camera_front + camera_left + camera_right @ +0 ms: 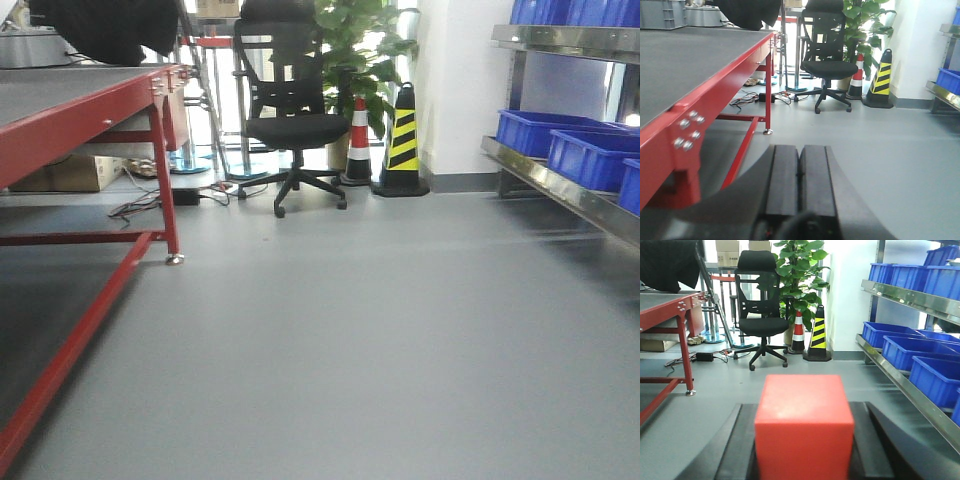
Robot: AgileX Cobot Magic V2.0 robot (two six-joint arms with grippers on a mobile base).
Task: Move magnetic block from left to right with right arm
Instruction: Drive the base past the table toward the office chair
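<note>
While clamping the red block (804,427) by opposite faces, holds it level in the right gripper (804,412), above the near floor (715,385), likely for steady carrying rightward. Has the left gripper (800,182) pinched together, empty, beside the red table (715,95), out of the way.

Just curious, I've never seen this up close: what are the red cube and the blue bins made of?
The red cube looks like matte plastic or painted material: flat even colour, no glare, crisp edges; the look can't settle which. The blue bins seem moulded plastic, slightly glossy: uniform colour, thick rims, soft highlights.
</note>
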